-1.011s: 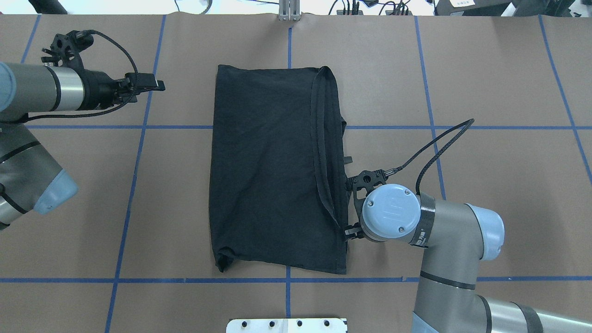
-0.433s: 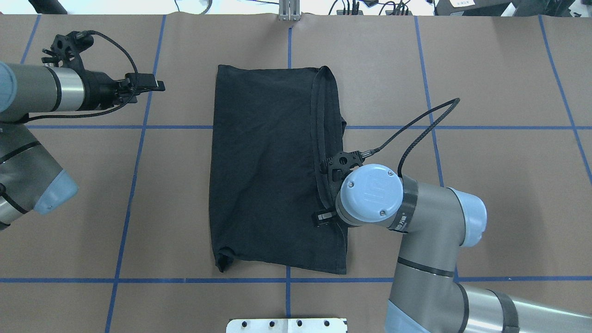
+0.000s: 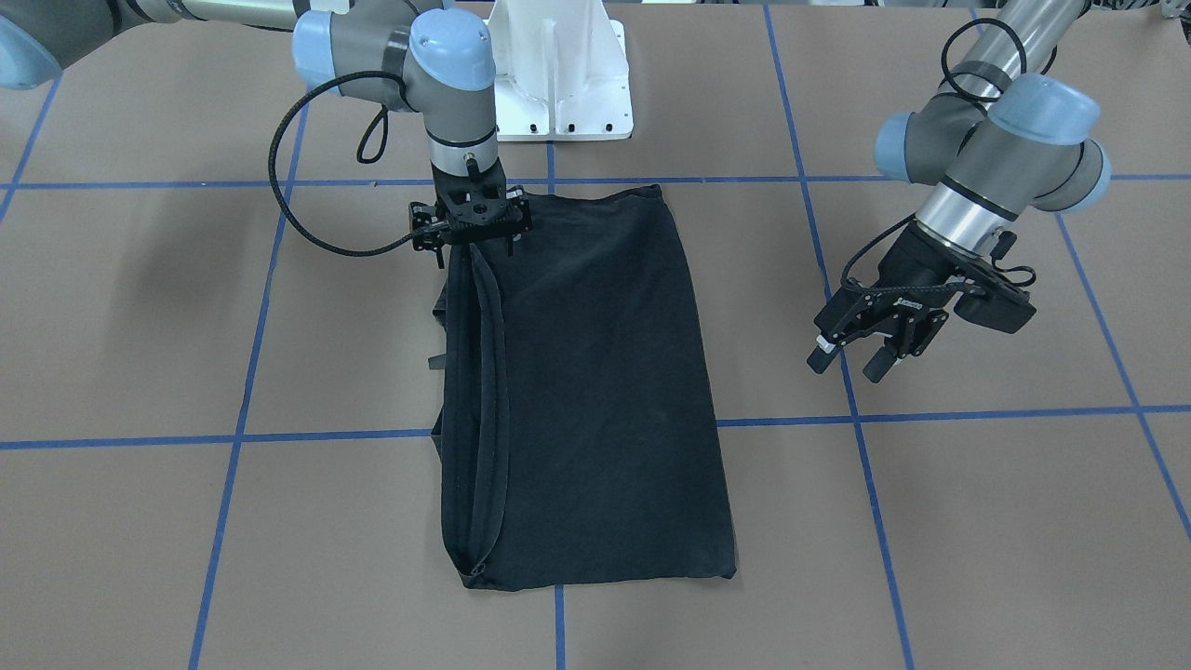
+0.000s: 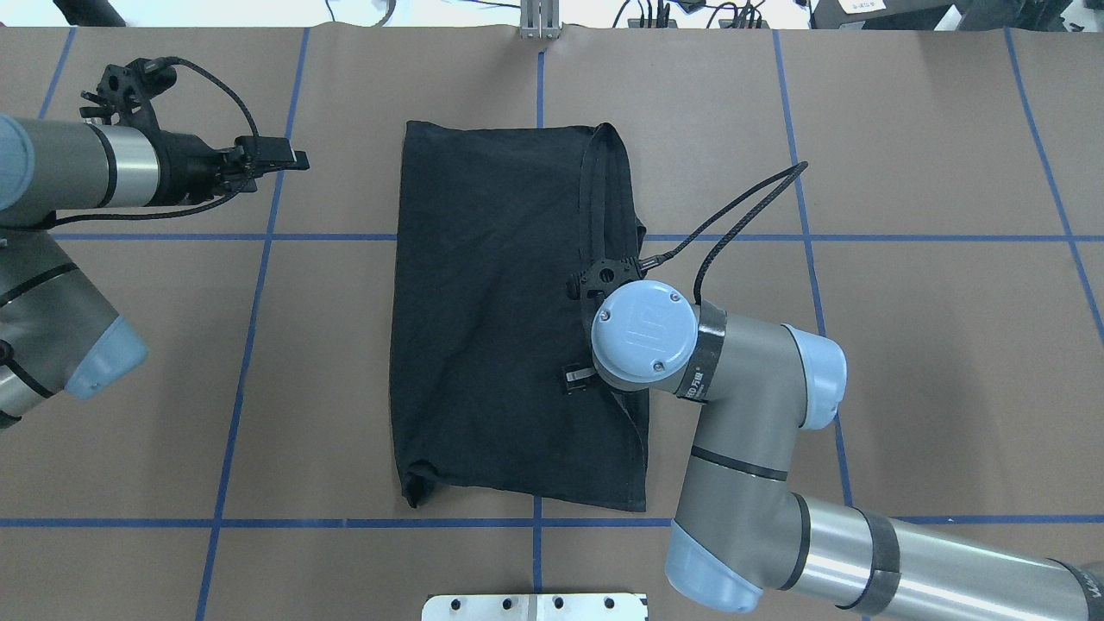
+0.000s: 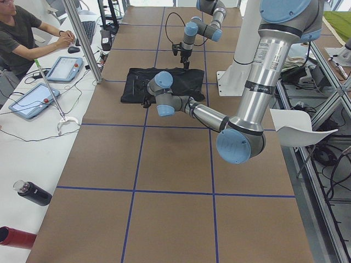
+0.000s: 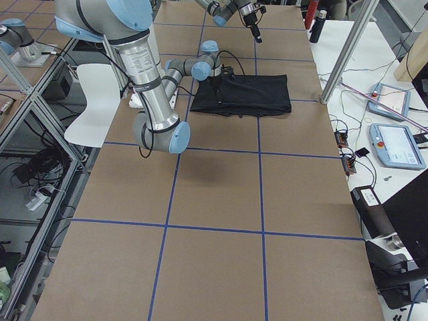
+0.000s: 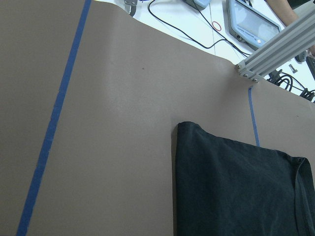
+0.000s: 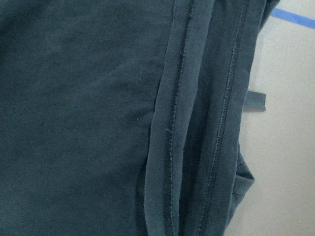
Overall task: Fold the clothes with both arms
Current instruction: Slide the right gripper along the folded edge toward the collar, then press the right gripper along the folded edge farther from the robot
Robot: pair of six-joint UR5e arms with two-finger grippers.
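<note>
Black T-shirt (image 4: pixel 483 302) under right end effector (image 3: pixel 474 233), grip state unclear; left end effector (image 3: pixel 847 366) agape.

the right arm (image 4: pixel 742 431) has been swung inward across the table, away from the spot just beside the t-shirt's (image 4: pixel 492 319) right edge where it was seen a second ago. its wrist is now carried over the black cloth, above the doubled hem strips (image 4: pixel 589 207), and a little farther from the robot's base. the right gripper (image 3: pixel 472 240) has been brought over the garment with it, one fingertip (image 4: pixel 573 377) being seen past the wrist. the black cable (image 4: pixel 780 177) loop has been drawn leftward too.
</note>
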